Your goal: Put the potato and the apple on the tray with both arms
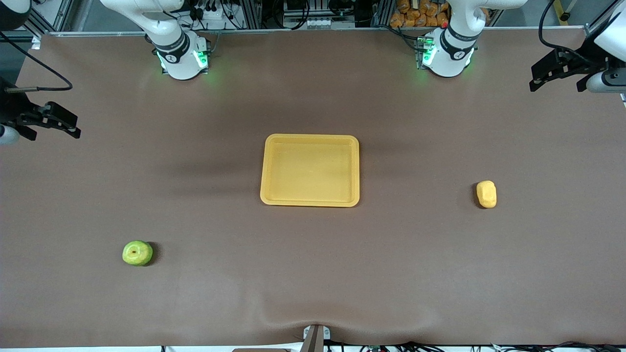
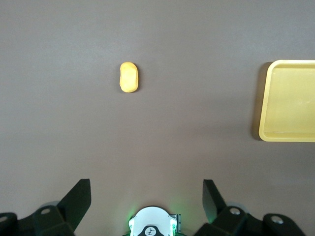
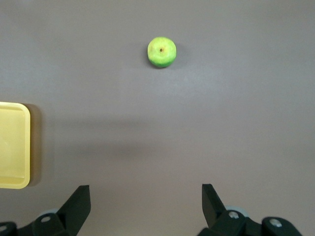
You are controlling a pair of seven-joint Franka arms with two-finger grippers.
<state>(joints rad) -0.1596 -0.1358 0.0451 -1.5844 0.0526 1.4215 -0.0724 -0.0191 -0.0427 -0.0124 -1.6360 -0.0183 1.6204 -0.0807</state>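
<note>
The yellow-orange tray (image 1: 310, 138) lies at the middle of the brown table with nothing in it. The round green apple (image 1: 137, 253) sits toward the right arm's end, nearer the front camera than the tray. The lumpy yellow potato (image 1: 486, 194) lies toward the left arm's end. My left gripper (image 1: 556, 87) hangs open and empty high over its end of the table; its wrist view shows the gripper (image 2: 146, 184), the potato (image 2: 129, 77) and the tray (image 2: 263, 98). My right gripper (image 1: 55, 134) hangs open and empty over its end; its wrist view shows the gripper (image 3: 145, 189), the apple (image 3: 162, 51) and the tray (image 3: 25, 147).
The two arm bases (image 1: 181, 56) (image 1: 447, 51) stand along the table's back edge with green lights. A small metal bracket (image 1: 315, 337) sits at the front edge. Racks and cables stand past the back edge.
</note>
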